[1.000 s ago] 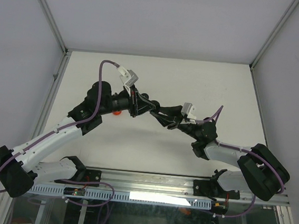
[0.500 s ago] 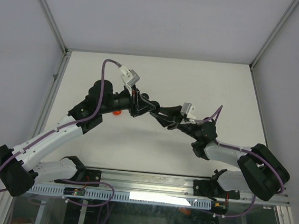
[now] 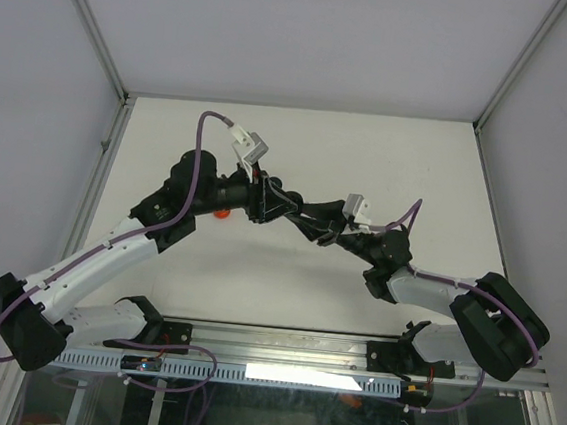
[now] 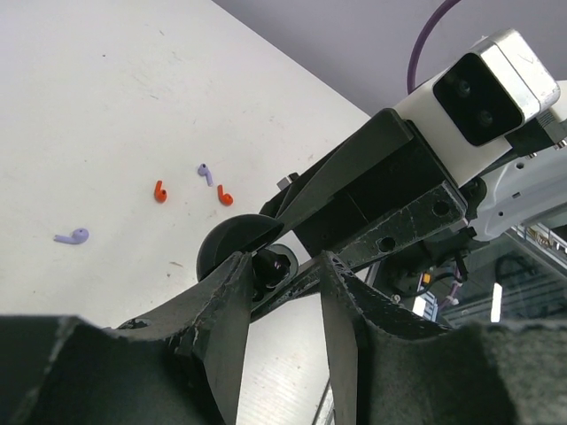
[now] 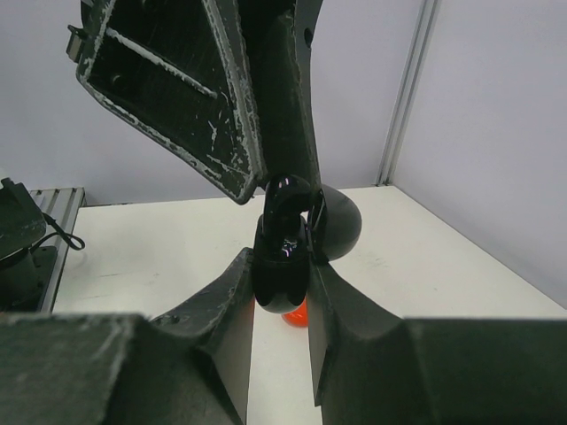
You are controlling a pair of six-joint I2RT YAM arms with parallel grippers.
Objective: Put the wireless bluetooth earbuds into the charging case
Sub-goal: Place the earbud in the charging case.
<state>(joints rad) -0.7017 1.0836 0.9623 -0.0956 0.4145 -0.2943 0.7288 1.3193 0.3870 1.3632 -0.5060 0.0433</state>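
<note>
One charging case (image 5: 282, 282) sits clamped in right gripper (image 5: 282, 264), left gripper (image 4: 285, 270) slightly parted.

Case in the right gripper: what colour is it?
Glossy black case, best seen in the right wrist view.

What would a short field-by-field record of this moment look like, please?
left gripper: jaws apart, either side of the black earbud
right gripper: shut on the black charging case, held above the table
black earbud: at the case's opening; whether it is seated cannot be told
loose on table: two red earbuds, two lilac earbuds
</note>
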